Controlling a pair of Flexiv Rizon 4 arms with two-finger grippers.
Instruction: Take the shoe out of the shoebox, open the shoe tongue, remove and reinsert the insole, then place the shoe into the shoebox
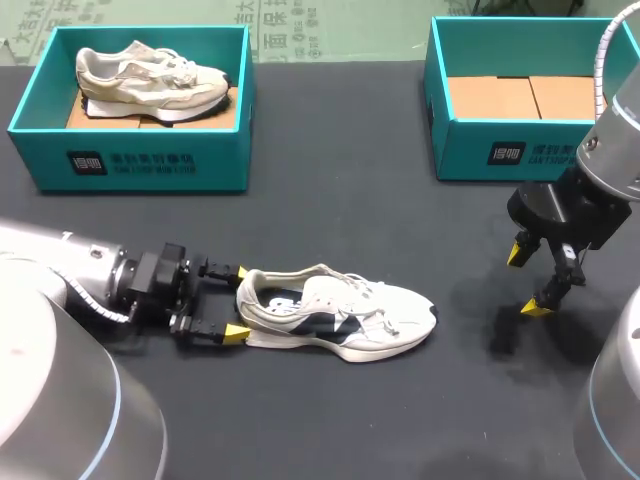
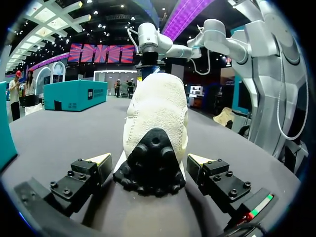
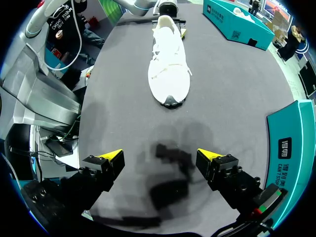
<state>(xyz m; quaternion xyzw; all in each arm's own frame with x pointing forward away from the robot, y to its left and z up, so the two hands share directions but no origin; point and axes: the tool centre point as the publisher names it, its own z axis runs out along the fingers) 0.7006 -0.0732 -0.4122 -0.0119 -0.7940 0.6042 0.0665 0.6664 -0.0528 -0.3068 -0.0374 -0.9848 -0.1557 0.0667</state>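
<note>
A white shoe [image 1: 340,315] with dark side panels lies on its sole on the black table, toe pointing right. My left gripper [image 1: 238,302] is open at the heel end, one yellow tip on each side of the heel. In the left wrist view the dark heel of the shoe [image 2: 157,163] sits between the open fingers [image 2: 97,165]. My right gripper [image 1: 527,279] hangs open and empty above the table, right of the toe. In the right wrist view the shoe [image 3: 170,64] lies well ahead of the right gripper [image 3: 160,160].
A teal shoebox [image 1: 130,160] at the back left holds a second pale shoe [image 1: 150,75]. Another teal shoebox [image 1: 520,150] at the back right shows only its cardboard floor. Bare black table lies between the boxes and around the shoe.
</note>
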